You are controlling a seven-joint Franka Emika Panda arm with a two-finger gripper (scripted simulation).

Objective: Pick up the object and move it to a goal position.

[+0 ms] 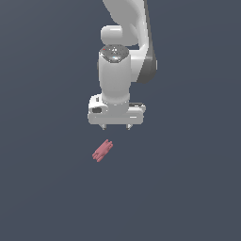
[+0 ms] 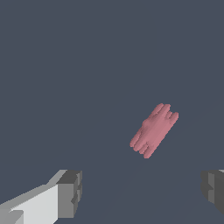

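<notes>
The object is a small pinkish-red ridged block lying at a slant on the dark grey floor. My white gripper hangs above and slightly behind it, apart from it. Its two short fingers point down and are spread wide, with nothing between them. In the wrist view the object lies ahead of the gripper, beyond the two grey fingertips and nearer the other fingertip. No goal marker shows in either view.
The white arm rises behind the gripper toward the top of the exterior view. The dark grey surface spreads flat all around.
</notes>
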